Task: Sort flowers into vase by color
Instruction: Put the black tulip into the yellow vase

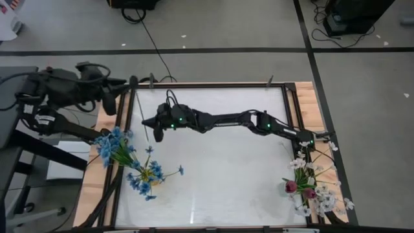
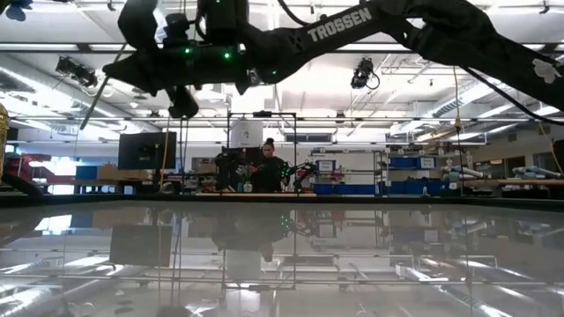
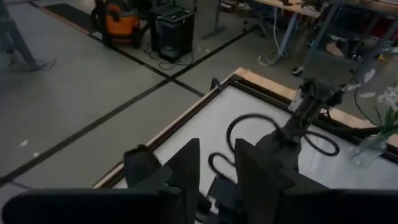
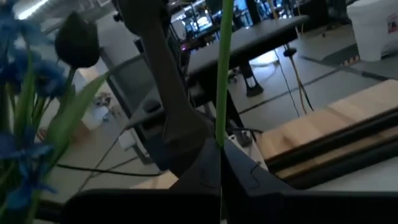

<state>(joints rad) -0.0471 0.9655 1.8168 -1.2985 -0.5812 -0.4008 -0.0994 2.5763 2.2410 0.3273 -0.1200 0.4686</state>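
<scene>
My right gripper (image 1: 151, 125) reaches across from the table's right to its far left part and is shut on a thin green flower stem (image 4: 222, 74). The stem also shows as a pale line (image 1: 141, 107); its dark blossom is at one end. My left gripper (image 1: 129, 83) is drawn back high over the far-left corner and stands open, with nothing between its fingers (image 3: 186, 165). Blue flowers (image 1: 116, 145) stand at the left edge, and more blue ones (image 1: 147, 175) stand over the table. A blackish bud (image 4: 78, 40) rises beside blue blossoms. White sprays and red-purple buds (image 1: 307, 186) stand at the right. My right gripper pinches the green stem (image 4: 221, 138) between its two fingers, somewhere along its length. The fingers come level from the table's right and lie across the stem. The stem is lifted clear of the table and slants, one end rising past the fingers.
A wooden frame (image 1: 304, 97) borders the white tabletop (image 1: 220, 168), whose middle and near part are free. A glass vase (image 3: 370, 149) stands at the right edge. A black cable (image 1: 152, 45) runs over the floor beyond. A person (image 2: 269, 167) sits far behind the table.
</scene>
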